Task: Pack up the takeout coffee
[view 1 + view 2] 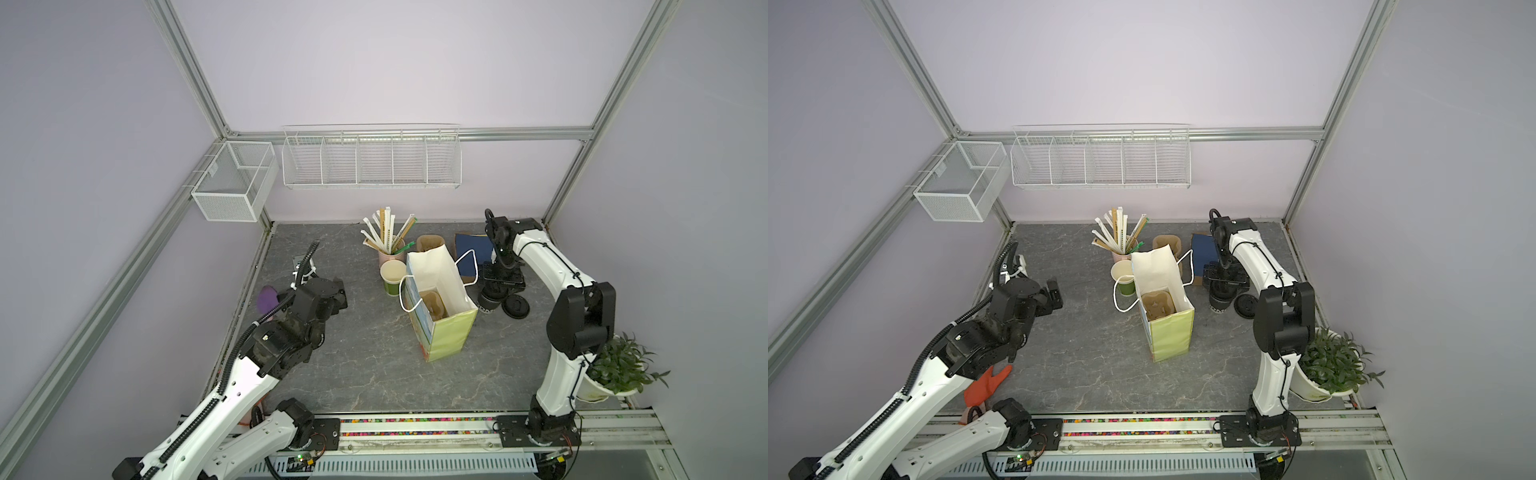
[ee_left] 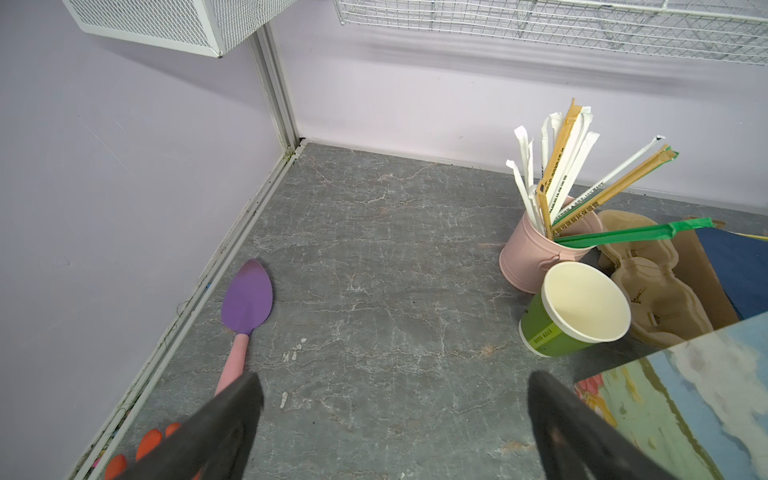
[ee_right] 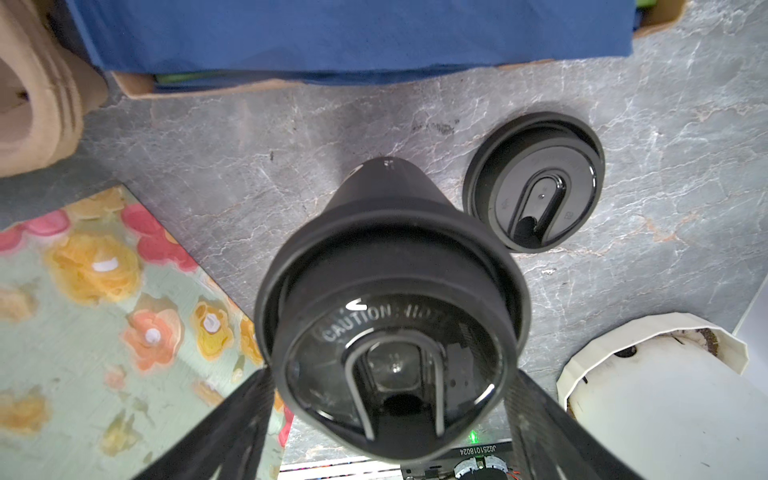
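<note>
The takeout coffee [image 3: 386,195] is a black paper cup with a black lid that reads "CAUTION". It stands on the table right of the paper bag [image 1: 451,336] and shows in both top views [image 1: 1219,305]. My right gripper [image 3: 390,374] comes down over it with a finger [image 3: 232,419] on each side. The fingertips are hidden behind the lid's rim, so contact with the cup wall cannot be seen. The bag [image 1: 1169,332] stands open with a pulp cup holder [image 1: 432,305] inside. My left gripper [image 2: 395,399] is open over bare table, far left of the bag.
A loose black lid [image 3: 534,187] lies beside the cup. Behind the bag are a green cup [image 1: 392,276], a pink cup of wrapped straws [image 1: 388,249] and blue napkins [image 1: 471,249]. A potted plant [image 1: 619,365] stands right; a purple trowel [image 2: 247,299] and orange glove [image 1: 986,384] lie left.
</note>
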Controlling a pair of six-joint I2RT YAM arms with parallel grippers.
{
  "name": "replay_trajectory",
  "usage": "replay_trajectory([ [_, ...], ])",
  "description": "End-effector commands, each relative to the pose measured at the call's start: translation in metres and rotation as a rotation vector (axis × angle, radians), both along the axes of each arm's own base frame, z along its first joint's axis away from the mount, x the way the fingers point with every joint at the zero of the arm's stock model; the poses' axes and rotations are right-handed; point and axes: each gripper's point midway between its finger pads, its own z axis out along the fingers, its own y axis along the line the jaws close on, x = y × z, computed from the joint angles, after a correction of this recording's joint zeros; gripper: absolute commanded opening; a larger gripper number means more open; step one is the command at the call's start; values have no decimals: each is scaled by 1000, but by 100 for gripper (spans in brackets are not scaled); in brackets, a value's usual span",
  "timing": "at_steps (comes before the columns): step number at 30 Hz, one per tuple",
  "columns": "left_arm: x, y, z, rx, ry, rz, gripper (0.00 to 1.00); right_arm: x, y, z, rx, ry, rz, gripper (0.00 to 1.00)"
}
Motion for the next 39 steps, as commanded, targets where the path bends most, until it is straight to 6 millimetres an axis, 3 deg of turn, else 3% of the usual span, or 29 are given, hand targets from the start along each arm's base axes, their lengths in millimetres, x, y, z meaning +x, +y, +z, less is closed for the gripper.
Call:
replay_trajectory([
  [1,-1,5,-2,24,0,15,99,2,-1,3,10,-18,10,89],
  [12,0,5,-3,28,3,14,99,9,-19,12,38,-55,-50,89],
  [21,0,5,-3,31,4,15,99,13,-15,11,69,-50,-50,81],
  [27,0,4,-5,34,10,12,99,14,-18,9,45,-48,-48,82],
  [33,0,3,-6,36,14,9,99,16,-19,11,34,-56,-45,91],
  [39,1,3,-6,34,14,6,99,20,-19,13,34,-66,-44,86],
])
